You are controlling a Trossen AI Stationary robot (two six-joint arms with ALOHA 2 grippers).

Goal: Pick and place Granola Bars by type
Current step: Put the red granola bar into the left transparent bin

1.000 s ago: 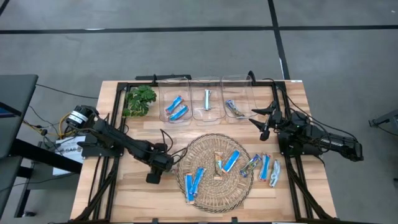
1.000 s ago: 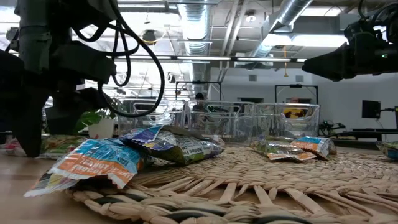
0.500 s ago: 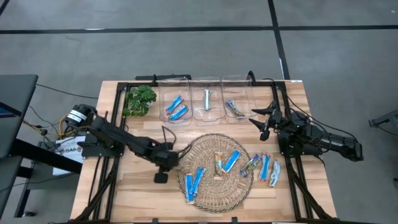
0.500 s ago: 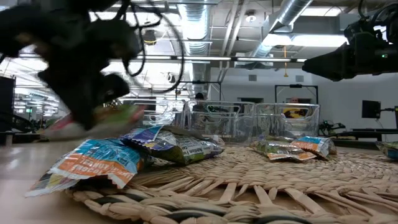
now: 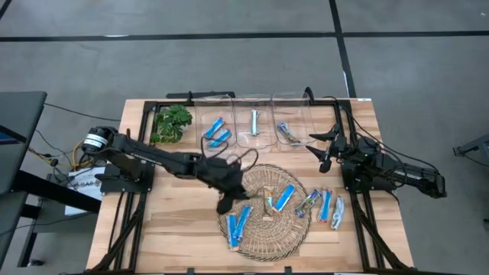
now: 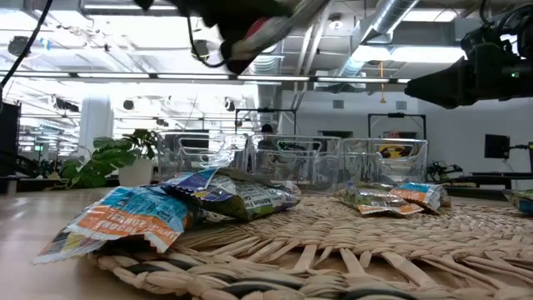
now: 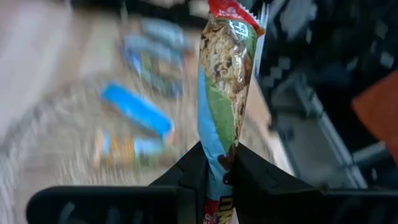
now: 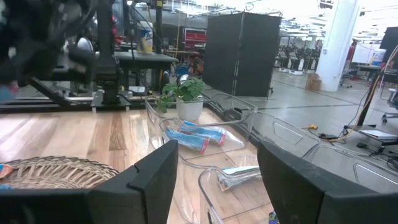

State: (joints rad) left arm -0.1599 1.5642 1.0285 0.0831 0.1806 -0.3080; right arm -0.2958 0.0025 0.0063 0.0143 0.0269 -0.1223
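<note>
Left gripper (image 7: pixel 214 171) is clamped tight on a multicoloured bar (image 7: pixel 227 81), red, green and tan wrapper standing up between the fingers, lifted above the back-left part of the woven mat (image 5: pixel 263 229). So this looks like the carry step: next it needs a swing to the clear bins (image 5: pixel 254 122) at the back and a drop in the matching one. More bars lie on the mat. Right gripper (image 5: pixel 325 153) waits by the right-hand bin, fingers spread and empty.

no legible text, wrapper print on granola bars (image 7: pixel 225 93) (too blurred)
</note>
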